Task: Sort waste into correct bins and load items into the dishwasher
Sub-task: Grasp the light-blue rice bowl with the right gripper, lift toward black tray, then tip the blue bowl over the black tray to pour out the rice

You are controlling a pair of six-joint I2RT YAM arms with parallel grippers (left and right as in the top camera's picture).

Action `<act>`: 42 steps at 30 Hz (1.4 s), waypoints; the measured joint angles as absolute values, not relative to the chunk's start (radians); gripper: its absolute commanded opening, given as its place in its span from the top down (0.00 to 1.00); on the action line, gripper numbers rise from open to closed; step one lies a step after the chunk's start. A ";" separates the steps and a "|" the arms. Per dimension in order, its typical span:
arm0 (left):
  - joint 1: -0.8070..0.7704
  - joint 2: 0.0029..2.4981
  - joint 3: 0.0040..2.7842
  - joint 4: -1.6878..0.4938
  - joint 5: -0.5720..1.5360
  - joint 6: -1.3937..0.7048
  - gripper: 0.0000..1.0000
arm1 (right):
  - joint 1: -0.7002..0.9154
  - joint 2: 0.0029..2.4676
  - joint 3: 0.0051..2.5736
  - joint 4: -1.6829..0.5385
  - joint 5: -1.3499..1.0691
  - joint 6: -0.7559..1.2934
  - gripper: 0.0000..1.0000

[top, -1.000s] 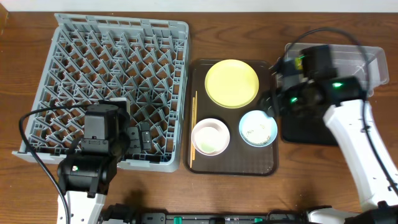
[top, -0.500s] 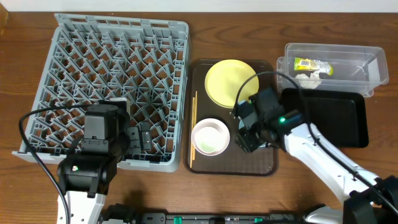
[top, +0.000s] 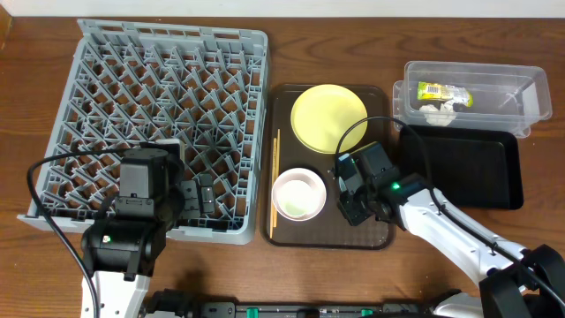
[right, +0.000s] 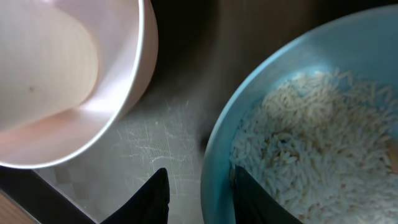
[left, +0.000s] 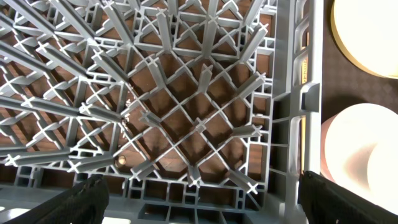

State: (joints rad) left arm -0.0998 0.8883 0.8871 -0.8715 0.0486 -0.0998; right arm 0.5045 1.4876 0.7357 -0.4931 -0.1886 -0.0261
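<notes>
Two arms: right gripper [top: 357,199] sits at the target; left gripper [left: 205,202] hangs over the near-right corner of the grey rack [top: 159,97], well apart from it.
Right pincer: jaws apart, nothing clamped; fingers straddle the rim of the light-blue bowl [right: 239,106].
Key relation: in the wrist view the rim runs roughly 12-to-6 between the fingers, with the bowl centre at 2 o'clock from the pincer.
Bowl location: near-right part of the dark-brown serving tray [top: 309,234]; white bowl [top: 298,194] just beside it at 9 o'clock. From overhead, the arm hides it.
Contents: loose rice scraps [right: 311,149] inside.
Long axis: none, the bowl is round; the grip goes across the rim wall.
Likely next: close on the rim, lift, carry to a bin. Black tray [top: 459,168] lies at 2–3 o'clock overhead, clear tub [top: 521,88] at 1–2.
Left pincer: wide open, empty.
Risk: tilting the bowl in transit spills rice.
</notes>
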 measured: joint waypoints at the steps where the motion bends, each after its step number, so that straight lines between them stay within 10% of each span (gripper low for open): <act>1: -0.100 0.888 0.887 -0.872 0.049 -0.100 0.02 | 0.506 1.488 0.731 -0.492 -0.187 -0.025 0.74; 11: -0.100 0.888 0.887 -0.871 0.049 -0.100 0.02 | 0.506 1.488 0.730 -0.468 -0.178 -0.007 0.99; 23: -0.100 0.888 0.887 -0.872 0.049 -0.100 0.02 | 0.487 1.443 0.838 -0.546 -0.193 0.042 0.99; 42: -0.100 0.888 0.887 -0.872 0.049 -0.100 0.02 | -0.191 1.364 0.965 -0.624 -0.623 0.172 0.99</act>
